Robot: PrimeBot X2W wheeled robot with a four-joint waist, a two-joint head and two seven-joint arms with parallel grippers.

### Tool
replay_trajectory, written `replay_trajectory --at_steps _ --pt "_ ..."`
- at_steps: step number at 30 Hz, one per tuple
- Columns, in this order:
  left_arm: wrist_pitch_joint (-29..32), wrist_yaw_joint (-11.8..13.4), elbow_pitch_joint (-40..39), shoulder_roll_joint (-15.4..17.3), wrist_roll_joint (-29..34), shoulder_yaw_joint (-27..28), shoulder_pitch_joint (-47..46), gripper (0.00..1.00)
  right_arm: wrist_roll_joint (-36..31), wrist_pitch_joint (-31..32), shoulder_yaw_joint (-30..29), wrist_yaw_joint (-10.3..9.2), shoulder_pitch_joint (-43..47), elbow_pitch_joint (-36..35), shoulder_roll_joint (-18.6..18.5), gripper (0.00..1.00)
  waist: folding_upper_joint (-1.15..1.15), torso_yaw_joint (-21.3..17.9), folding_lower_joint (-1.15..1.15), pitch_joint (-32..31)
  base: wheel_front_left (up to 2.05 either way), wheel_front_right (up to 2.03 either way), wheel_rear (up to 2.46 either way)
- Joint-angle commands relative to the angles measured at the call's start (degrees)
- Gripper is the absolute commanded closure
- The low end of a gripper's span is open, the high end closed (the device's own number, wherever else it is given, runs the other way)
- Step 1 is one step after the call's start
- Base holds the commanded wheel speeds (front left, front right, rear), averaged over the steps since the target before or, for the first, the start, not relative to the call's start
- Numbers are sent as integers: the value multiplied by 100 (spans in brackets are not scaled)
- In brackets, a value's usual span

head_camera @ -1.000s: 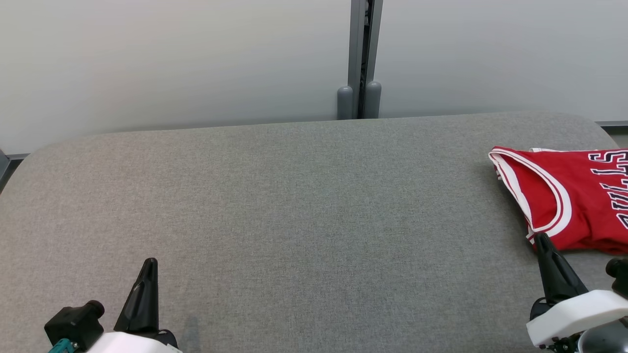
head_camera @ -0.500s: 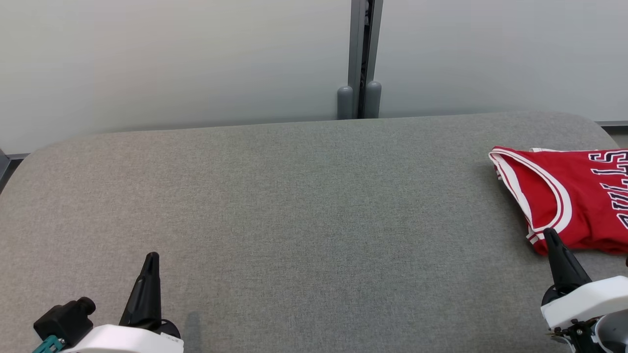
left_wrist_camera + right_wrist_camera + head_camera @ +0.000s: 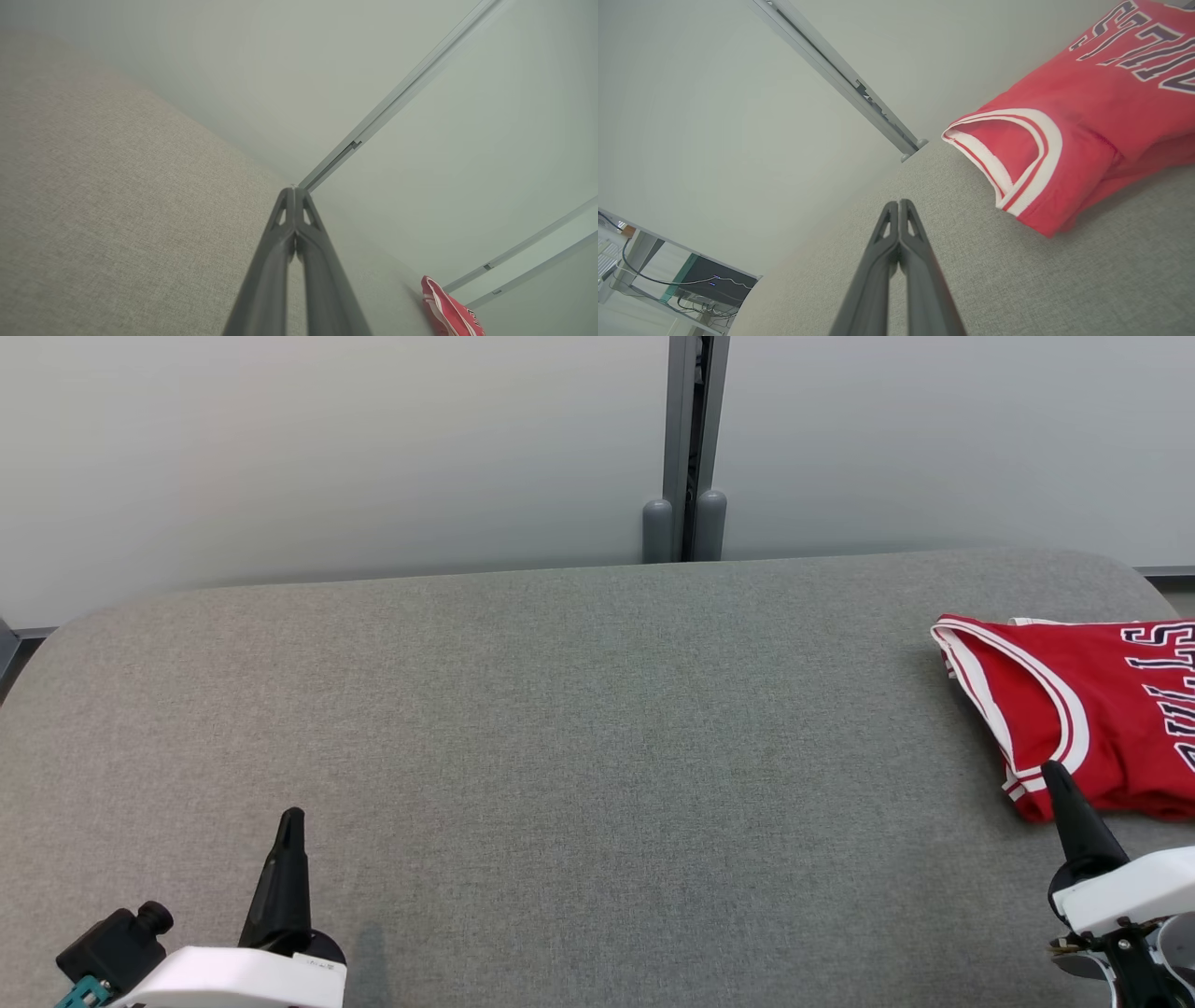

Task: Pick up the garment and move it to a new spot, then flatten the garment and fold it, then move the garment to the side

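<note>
On the far right of the grey table [image 3: 560, 756] lies the jersey [image 3: 1092, 709], red with white trim and dark white-edged lettering. It sits flat in layers, the neck opening turned toward the table's middle. Its right part runs off the edge of the head view.

Right gripper [image 3: 1052, 767]: low at the lower right, fingers pressed together into one point, nothing between them. From the head its tip overlaps the jersey's near left corner. The right wrist view puts the cloth off to one side of the fingers, with bare table under the tips. No contact seen.

Left gripper [image 3: 291, 814]: lower left, well apart from the jersey. Its fingers are closed tip to tip and empty. Left wrist view shows them over bare table, with the jersey small and far off at the lower right.

Pale wall [image 3: 280, 448] behind the table, split by a grey post [image 3: 686, 448] at the table's back edge. Right wrist view also catches a desk [image 3: 705, 280] with cables, beyond the table's end.
</note>
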Motion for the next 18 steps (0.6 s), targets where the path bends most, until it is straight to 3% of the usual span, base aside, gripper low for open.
replay_trajectory --at_steps 1,18 --pt "-22 -58 -42 1 -151 57 -181 100 184 58 -81 1 -170 -5 -36 100 0 0 0 0 0 0 0" --pt "-41 -266 60 -217 -1103 138 -294 100 1273 386 -323 4 -462 418 -42 100 0 5 0 3 0 0 0"
